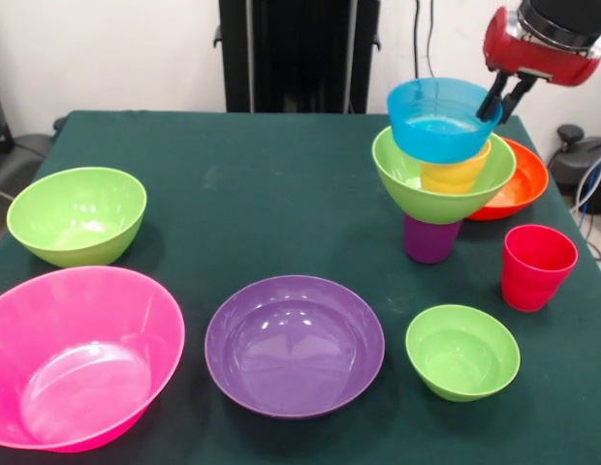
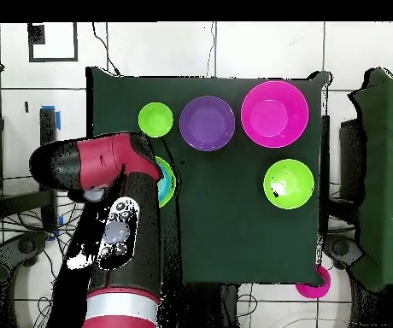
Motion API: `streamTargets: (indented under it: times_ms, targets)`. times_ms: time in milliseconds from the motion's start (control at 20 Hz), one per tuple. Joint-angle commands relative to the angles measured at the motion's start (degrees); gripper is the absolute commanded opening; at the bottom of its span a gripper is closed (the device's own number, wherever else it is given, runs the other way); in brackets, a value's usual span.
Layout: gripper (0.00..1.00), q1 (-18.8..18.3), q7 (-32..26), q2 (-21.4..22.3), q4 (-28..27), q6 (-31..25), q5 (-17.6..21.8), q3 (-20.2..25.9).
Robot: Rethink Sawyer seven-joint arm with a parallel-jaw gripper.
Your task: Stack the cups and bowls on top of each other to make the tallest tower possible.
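Note:
The tower stands at the right in the front view: a purple cup as base, a lime green bowl on it, a yellow-orange cup in that bowl, and a blue bowl on top, slightly tilted. My gripper reaches down from the upper right, its jaws pinching the blue bowl's right rim. A red cup stands upright to the right of the tower. In the overhead view the arm covers the tower; only a blue and green edge shows.
An orange-red bowl sits just behind the tower. A small lime bowl, wide purple bowl and large pink bowl line the near edge. Another lime bowl sits at the left. Something pink lies off the table's corner.

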State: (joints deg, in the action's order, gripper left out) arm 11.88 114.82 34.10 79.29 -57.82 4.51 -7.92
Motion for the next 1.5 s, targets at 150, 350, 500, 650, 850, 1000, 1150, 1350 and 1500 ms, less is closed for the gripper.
streamTargets:
  times_ms: [150,350,500,650,850,1000,1150,1350,1500]
  targets:
    - [0.00,1.1,10.0,-0.4,-0.5,-6.5,-1.4,1.2]
    - [0.00,1.6,10.1,1.2,-0.6,-9.1,-2.4,1.0]
    - [0.00,1.8,10.3,1.0,-1.0,-8.7,-2.9,1.1]
    - [0.00,2.1,10.6,1.2,-0.8,-7.7,-3.5,1.1]
    - [0.00,2.0,10.9,0.3,-1.5,-6.5,-4.4,1.5]
    - [0.00,1.7,10.9,-0.2,-1.1,-4.0,-6.1,2.3]
    - [0.00,1.9,11.0,-0.7,-1.4,-3.4,-6.9,2.4]
    - [0.00,2.4,10.8,-1.6,-2.2,-3.5,-6.9,1.7]
    - [0.00,2.3,10.5,-2.8,-3.0,-2.7,-6.2,1.2]
